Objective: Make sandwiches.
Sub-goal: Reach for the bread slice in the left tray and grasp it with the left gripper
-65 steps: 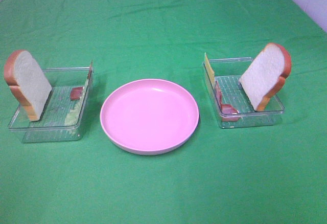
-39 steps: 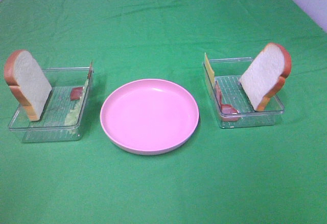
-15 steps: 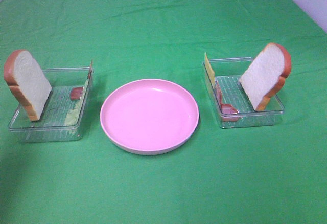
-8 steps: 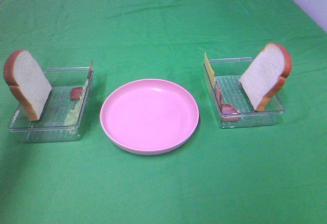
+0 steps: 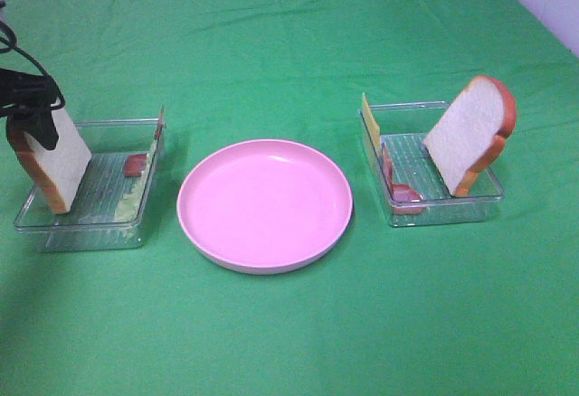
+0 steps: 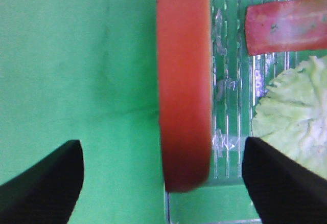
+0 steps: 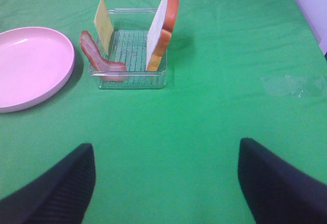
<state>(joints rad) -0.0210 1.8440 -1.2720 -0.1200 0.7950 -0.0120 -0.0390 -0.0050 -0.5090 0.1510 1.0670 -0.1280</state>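
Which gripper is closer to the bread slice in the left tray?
Left. The left gripper, open, straddles the bread slice from above; right gripper hangs open over cloth, far from it.

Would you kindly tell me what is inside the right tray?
The tray holds a leaning bread slice, an upright cheese square and a bacon strip. The floor under that slice is bare.

Green table [image 5: 289,34], pink plate [image 5: 264,204], left tray [image 5: 81,233], right tray [image 5: 443,212]
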